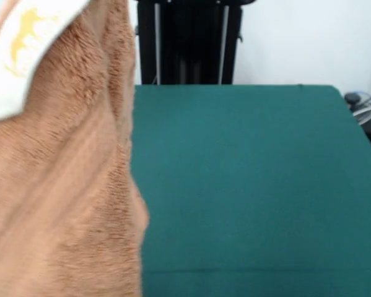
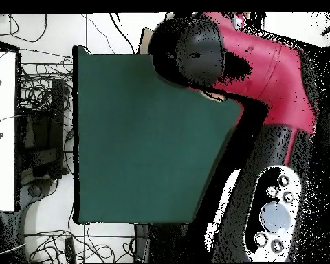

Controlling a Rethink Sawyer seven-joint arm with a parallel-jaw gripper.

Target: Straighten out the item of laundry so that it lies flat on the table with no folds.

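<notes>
The tan-orange towel (image 1: 61,173) hangs in the air, lifted off the table (image 1: 247,173) and filling the left side of the front view. Its white label with yellow print (image 1: 24,37) shows at the top left. The front view does not show what holds the towel. In the overhead view the red and black arm reaches over the table's (image 2: 140,137) top right corner. My gripper (image 2: 193,49) sits under the arm's black end, and its state does not show. A small tan sliver of towel (image 2: 218,97) peeks out from under the arm.
A black upright frame (image 1: 185,43) stands behind the table's far edge. Cables (image 1: 365,105) lie off the right corner. In the overhead view, tangled cables (image 2: 44,103) and a white surface (image 2: 3,130) lie left of the table.
</notes>
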